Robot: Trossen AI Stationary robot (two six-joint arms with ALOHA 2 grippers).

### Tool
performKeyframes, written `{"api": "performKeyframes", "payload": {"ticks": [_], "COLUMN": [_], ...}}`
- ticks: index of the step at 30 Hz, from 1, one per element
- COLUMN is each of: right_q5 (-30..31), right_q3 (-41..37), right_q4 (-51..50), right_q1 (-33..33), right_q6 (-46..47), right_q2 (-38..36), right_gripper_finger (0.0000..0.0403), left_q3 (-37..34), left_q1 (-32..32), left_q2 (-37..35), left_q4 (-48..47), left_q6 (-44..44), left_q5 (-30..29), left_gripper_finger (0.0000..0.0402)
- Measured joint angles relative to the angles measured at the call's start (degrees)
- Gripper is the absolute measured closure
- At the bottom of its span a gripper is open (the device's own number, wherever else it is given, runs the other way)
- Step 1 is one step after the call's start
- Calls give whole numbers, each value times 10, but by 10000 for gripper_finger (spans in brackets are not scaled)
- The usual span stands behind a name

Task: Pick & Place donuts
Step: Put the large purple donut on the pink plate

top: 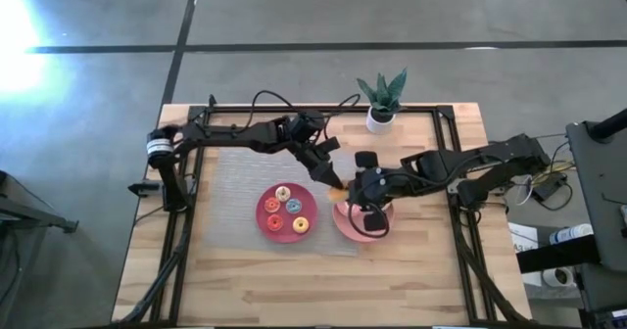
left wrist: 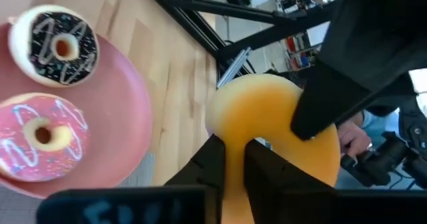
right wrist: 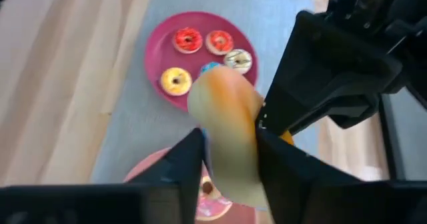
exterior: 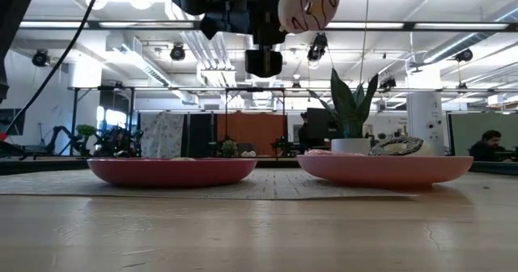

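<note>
- Two arms met above the gap between the two plates, near the middle of the wooden table (top: 245,290).
- Left gripper (left wrist: 230,161) had its fingers clamped on a large orange donut (left wrist: 267,131), the ring held on edge between the dark pads.
- Right gripper (right wrist: 230,154) straddled the same donut from the other side; its fingers sat against the ring's flanks, apparently pressing on it, though how firm that grip was could not be told.
- Low view showed the donut lifted well above both plates, whitish icing with brown lines facing the camera.
- Magenta plate (top: 265,216) lay on the grey mat (top: 225,177); it held four small donuts (right wrist: 205,57): two red, one yellow and one whitish-brown, with a blue one half hidden behind the held ring.
- Pink plate (left wrist: 127,104) lay just beside the magenta one, under the right gripper; it held a brown-iced donut (left wrist: 57,44) and a pink-iced donut (left wrist: 40,134), near each other.
- Potted plant (top: 381,99) stood at the far edge of the table.
</note>
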Motion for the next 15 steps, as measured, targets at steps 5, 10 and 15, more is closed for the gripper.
{"api": "performKeyframes", "payload": {"ticks": [5, 10, 15], "right_q5": [-10, -8, -62], "right_q3": [0, -2, -24], "right_q4": [-22, -77, -116], "right_q1": [1, -3, -31], "right_q6": [28, 96, 194], "right_q2": [0, -4, -7], "right_gripper_finger": [362, 386, 381], "left_q3": [0, 1, 1], "left_q1": [-9, -11, -30], "left_q2": [-2, -17, -57], "left_q4": [0, -50, -104], "left_q6": [0, 35, 148], "left_q5": [-18, -185, -521], "left_gripper_finger": [346, 316, 296]}}
